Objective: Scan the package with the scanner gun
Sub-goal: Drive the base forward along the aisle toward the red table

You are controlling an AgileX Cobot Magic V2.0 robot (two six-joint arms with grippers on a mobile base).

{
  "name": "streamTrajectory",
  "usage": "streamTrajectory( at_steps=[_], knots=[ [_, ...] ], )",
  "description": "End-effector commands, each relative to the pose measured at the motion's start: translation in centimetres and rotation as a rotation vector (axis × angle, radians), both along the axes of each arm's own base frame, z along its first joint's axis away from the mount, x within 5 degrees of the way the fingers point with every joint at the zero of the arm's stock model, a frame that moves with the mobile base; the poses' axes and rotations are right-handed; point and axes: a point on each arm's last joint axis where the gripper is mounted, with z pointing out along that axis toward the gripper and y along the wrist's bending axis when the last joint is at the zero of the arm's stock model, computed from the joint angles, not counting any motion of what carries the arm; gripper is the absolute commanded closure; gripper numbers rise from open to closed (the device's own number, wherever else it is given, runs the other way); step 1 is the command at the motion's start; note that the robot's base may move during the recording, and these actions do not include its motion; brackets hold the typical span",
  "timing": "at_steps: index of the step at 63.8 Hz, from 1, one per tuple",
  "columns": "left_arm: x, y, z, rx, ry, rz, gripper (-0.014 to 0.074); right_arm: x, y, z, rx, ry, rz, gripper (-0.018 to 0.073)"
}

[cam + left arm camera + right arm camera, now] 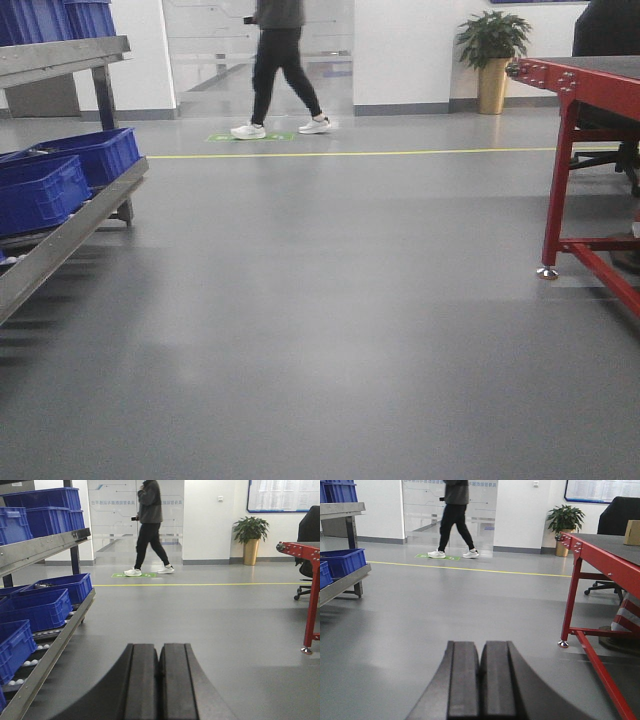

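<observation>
Nearest: left claw (160,651) and right claw (480,649), each pinched fully shut on nothing, held level over open floor (330,330); probably a travel pose, with nothing to grip in reach. Beyond and left of the left claw, blue crates (35,610) on a roller rack (55,655). Right of the right claw, a red bench (600,560) carrying 1 tan cardboard box (632,532), likely the package, label unseen. No scanner gun in view. Farthest ahead, 1 person (150,525) mid-stride and a potted plant (251,530).

blue crates (40,190); red table frame (559,180); grey floor (320,330) with yellow line (350,154); gold plant pot (492,85)
</observation>
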Motion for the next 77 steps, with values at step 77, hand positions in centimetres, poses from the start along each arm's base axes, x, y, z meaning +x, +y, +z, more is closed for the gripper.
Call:
streamTrajectory(
  at_steps=[77],
  knots=[
    [-0.06,0.01,0.28,-0.005,-0.027,0.001,0.0707,-0.02,-0.03,0.17,0.005,-0.019,-0.005,0.0727]
  ],
)
